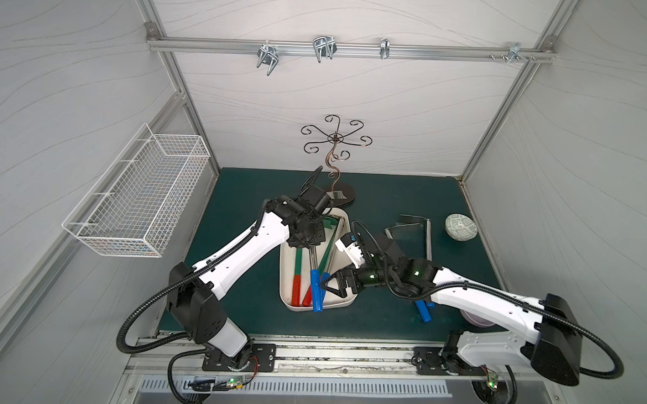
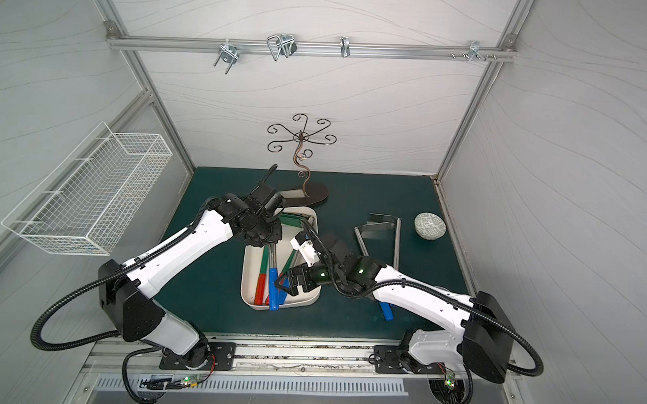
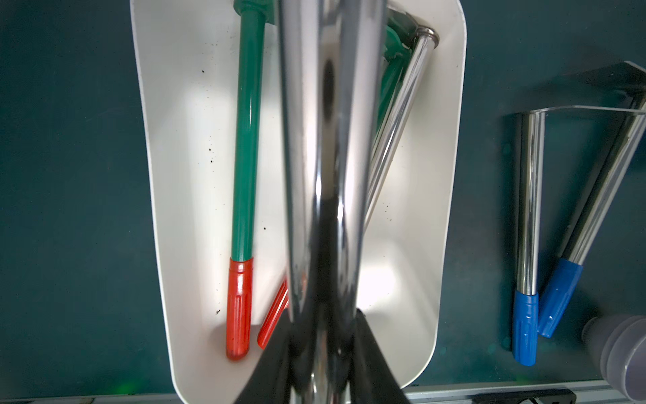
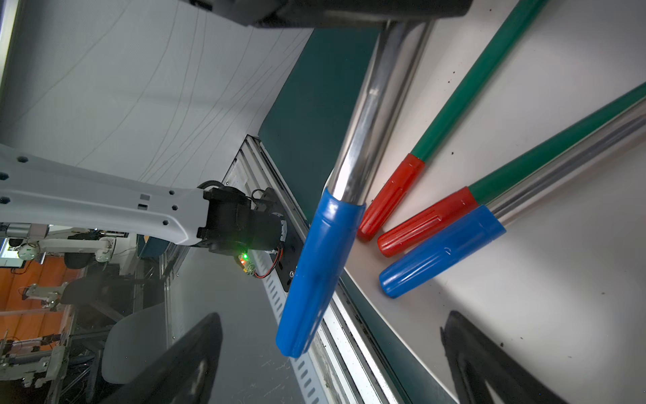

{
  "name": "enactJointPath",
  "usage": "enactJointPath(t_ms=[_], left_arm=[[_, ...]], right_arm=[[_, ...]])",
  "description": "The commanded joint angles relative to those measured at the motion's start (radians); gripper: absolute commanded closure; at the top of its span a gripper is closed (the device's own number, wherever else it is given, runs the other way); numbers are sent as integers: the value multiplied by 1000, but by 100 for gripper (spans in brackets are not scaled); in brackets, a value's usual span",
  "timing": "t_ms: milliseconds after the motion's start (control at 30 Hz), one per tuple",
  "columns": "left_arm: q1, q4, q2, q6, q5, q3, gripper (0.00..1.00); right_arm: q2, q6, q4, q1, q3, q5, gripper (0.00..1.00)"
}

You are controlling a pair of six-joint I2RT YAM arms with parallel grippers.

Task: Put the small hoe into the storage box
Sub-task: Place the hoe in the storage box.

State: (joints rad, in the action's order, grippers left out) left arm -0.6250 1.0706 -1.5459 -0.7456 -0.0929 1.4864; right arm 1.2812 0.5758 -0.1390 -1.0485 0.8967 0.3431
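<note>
My left gripper [image 1: 308, 244] [image 3: 323, 337] is shut on the chrome shaft of a small hoe [image 3: 328, 140] above the cream storage box [image 1: 285, 279] [image 2: 248, 281]. The hoe's blue grip [image 1: 316, 291] [image 4: 314, 266] slants down past the box's front rim. My right gripper [image 1: 331, 284] [image 4: 330, 349] stands open at the box's front right, and the tip of the blue grip hangs between its fingers without touching them. Inside the storage box [image 3: 167, 175] lie two green hoes with red grips [image 3: 239, 307] and a chrome hoe with a blue grip [image 4: 440, 252].
Two more chrome hoes with blue grips [image 1: 426, 247] [image 3: 526, 314] lie on the green mat right of the box, partly under my right arm. A round patterned dish [image 1: 461, 227] sits far right. A curly wire stand [image 1: 335, 144] stands behind the box. A wire basket [image 1: 137, 196] hangs on the left wall.
</note>
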Motion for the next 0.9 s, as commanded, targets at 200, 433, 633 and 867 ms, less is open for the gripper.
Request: enactJointPath(t_ms=[200,433,633,867], left_arm=[[-14,-83,8,-64,7,45,100],[-15,-114,22,-85,33,28,100],[-14,-124,39,-89,40,9,100],[-13,-173,65,-84,61,-37,100]], right_arm=[[79,19,89,-14,17,48,5],[142,30,132,-16,34,92,20],[158,29,144,-13,41,104,51],[132,19,129,-3,36,93,95]])
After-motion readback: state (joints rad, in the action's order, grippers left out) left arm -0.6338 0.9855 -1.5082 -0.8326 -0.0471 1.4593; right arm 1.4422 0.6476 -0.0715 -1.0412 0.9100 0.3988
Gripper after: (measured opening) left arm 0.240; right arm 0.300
